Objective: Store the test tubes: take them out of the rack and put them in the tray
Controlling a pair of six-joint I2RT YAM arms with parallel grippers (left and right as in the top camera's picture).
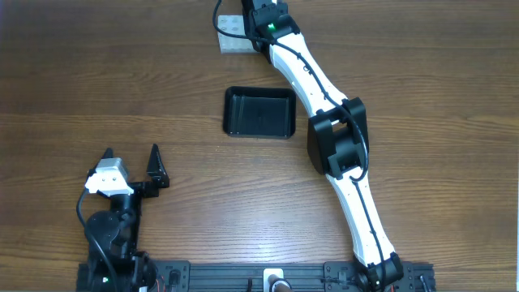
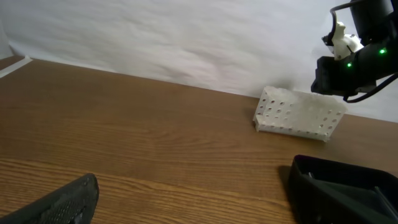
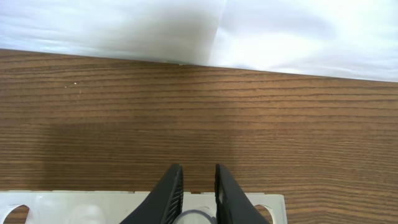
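A white test tube rack [image 1: 233, 39] stands at the far edge of the table, also seen in the left wrist view as a perforated block [image 2: 298, 112]. My right gripper [image 3: 199, 173] hangs directly over the rack [image 3: 68, 208], its fingers close together around the clear rim of a test tube [image 3: 198, 216] standing in a hole. The black tray [image 1: 259, 113] lies mid-table, nearer than the rack; its corner shows in the left wrist view [image 2: 339, 190]. My left gripper [image 1: 132, 156] is raised at the near left, open and holding nothing.
The right arm [image 1: 324, 105] stretches diagonally across the table past the tray's right side. A white backdrop [image 2: 186, 37] rises behind the rack. Bare wooden tabletop [image 1: 122, 73] spreads to the left of the tray and rack.
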